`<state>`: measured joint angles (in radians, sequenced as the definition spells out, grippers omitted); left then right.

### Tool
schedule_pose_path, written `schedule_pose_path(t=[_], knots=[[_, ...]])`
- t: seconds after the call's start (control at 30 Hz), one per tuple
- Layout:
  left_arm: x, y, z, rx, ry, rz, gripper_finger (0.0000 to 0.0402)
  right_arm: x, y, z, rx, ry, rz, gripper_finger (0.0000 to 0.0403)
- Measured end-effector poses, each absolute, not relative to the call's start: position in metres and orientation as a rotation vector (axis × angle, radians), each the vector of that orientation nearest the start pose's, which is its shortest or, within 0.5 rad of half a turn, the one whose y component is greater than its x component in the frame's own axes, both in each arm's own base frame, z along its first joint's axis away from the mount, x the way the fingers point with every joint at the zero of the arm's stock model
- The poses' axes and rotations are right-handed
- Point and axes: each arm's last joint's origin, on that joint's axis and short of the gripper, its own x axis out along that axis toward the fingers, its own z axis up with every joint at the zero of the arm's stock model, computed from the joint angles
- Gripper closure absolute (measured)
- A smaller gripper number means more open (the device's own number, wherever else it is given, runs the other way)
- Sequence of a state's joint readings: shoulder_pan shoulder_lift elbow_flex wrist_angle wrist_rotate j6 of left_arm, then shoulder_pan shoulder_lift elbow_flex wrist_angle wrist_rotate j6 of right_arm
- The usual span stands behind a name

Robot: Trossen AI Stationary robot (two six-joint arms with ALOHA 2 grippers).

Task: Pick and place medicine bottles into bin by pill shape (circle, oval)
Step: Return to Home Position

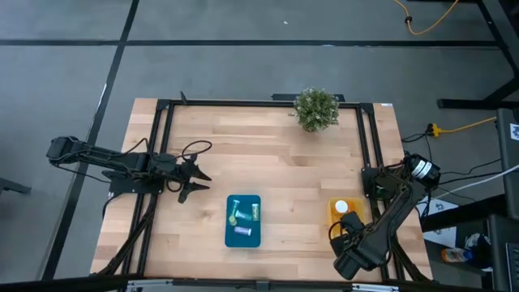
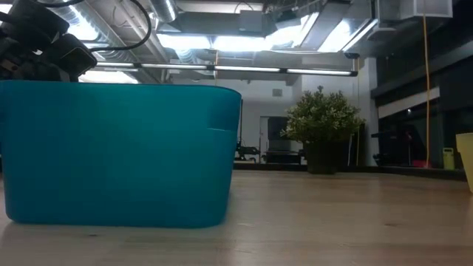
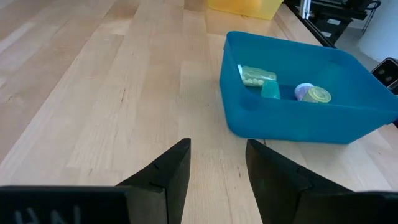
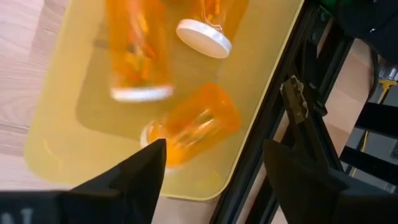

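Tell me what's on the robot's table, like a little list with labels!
Blue bin: holds small bottles, including a pale green bottle and a purple bottle
Yellow bin: holds three orange bottles
Left gripper: fingers open, empty, over bare wood beside the blue bin
Right gripper: fingers open, empty, above the yellow bin
Plant: at the table's far edge

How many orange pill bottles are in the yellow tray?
3 translucent orange plastic pill bottles in the shallow yellow plastic tray: one on the bare-wood side, one beside it, one nearest the right pincer. Others may lie beyond the picture's edge.
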<state>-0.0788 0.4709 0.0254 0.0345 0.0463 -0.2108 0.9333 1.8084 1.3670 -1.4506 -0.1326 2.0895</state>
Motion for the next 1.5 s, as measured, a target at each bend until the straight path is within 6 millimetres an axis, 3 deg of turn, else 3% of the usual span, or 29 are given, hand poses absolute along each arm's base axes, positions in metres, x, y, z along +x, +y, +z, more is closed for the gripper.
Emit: schedule_pose_path(t=[0.67, 0.83, 0.97, 1.17, 1.33, 1.5], knots=[[0.120, -0.011, 0.133, -0.215, 0.424, -0.080, 0.0254, 0.177, 0.245, 0.217, 0.700, 1.497, -1.182, 0.0130], [0.118, -0.014, 0.137, -0.250, 0.408, -0.206, 0.0254, 0.180, 0.249, 0.216, 0.783, 1.469, -1.181, 0.0130], [0.116, -0.015, 0.141, -0.252, 0.372, -0.241, 0.0254, 0.191, 0.254, 0.215, 0.741, 1.306, -0.955, 0.0130], [0.111, -0.015, 0.148, -0.249, 0.294, -0.261, 0.0254, 0.221, 0.269, 0.251, 0.535, 0.941, -0.546, 0.0130], [0.108, -0.012, 0.155, -0.214, 0.215, -0.246, 0.0254, 0.230, 0.273, 0.290, 0.342, 0.769, -0.430, 0.0130], [0.106, -0.009, 0.158, -0.186, 0.171, -0.220, 0.0254, 0.242, 0.265, 0.317, 0.093, 0.623, -0.399, 0.0130]])
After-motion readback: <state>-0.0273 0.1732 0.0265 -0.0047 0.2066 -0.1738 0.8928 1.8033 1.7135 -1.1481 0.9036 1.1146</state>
